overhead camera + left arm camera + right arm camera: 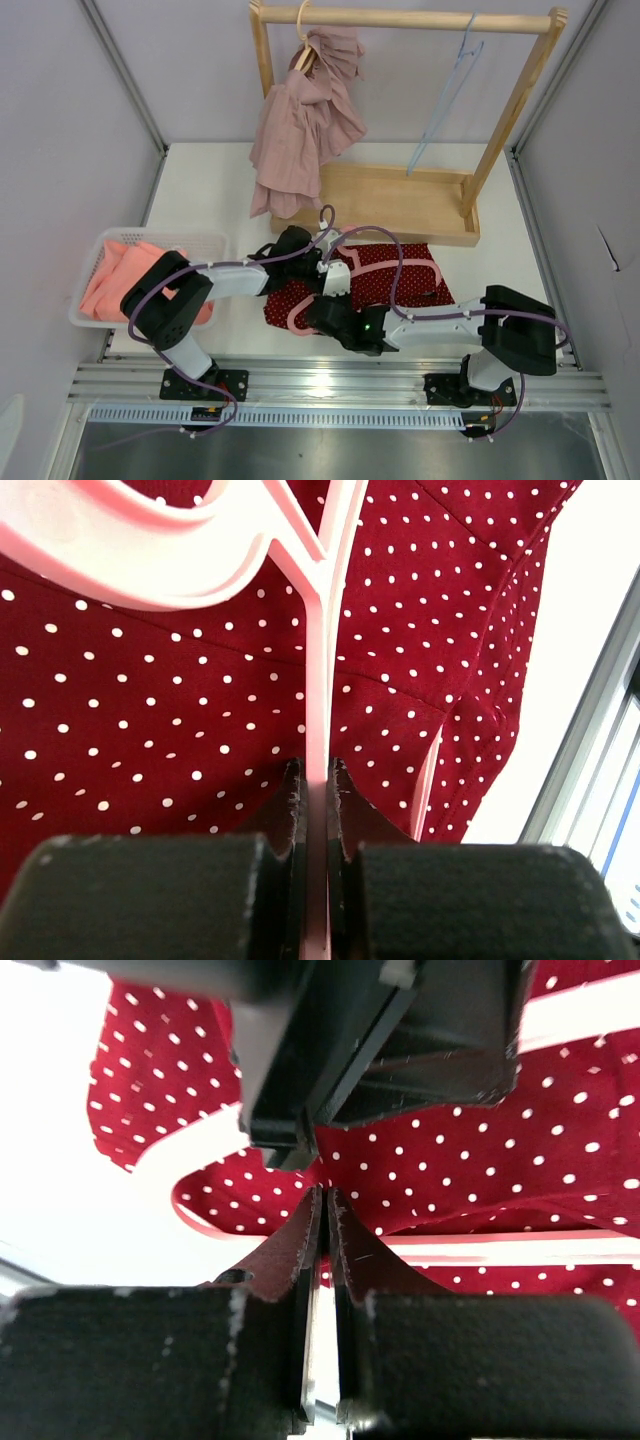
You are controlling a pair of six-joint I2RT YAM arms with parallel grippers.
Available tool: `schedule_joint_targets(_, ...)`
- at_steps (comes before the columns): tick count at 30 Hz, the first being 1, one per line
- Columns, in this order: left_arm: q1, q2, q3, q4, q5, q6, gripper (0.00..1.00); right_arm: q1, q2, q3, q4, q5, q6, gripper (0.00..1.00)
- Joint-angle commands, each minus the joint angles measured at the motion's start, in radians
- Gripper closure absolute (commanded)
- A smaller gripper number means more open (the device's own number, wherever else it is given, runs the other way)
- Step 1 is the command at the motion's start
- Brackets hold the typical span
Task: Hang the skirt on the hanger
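1. Red polka-dot skirt (420, 292) lies at the tabletop's (200, 190) near edge, pink hanger (318, 680) on it
2. Left fingers (291, 805) clamp the hanger's bar, steadying it
3. Right fingers (300, 1250) are together, possibly pinching fabric

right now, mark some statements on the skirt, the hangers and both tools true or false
1. The left tool is shut on the pink hanger. True.
2. The red dotted skirt hangs on the wooden rack. False: it lies on the table, under the pink hanger.
3. A light blue hanger hangs on the rack. True.
4. The basket is empty. False: it holds salmon-pink cloth.
5. The right tool is wide open. False: it is shut.
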Motion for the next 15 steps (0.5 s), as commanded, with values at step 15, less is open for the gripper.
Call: schedule_joint_targets(15,0.046,0.037,0.154,-0.163,-0.023,0.113,1.00,0.008,-0.141,0.072,-0.105,0.018,-0.011,0.95)
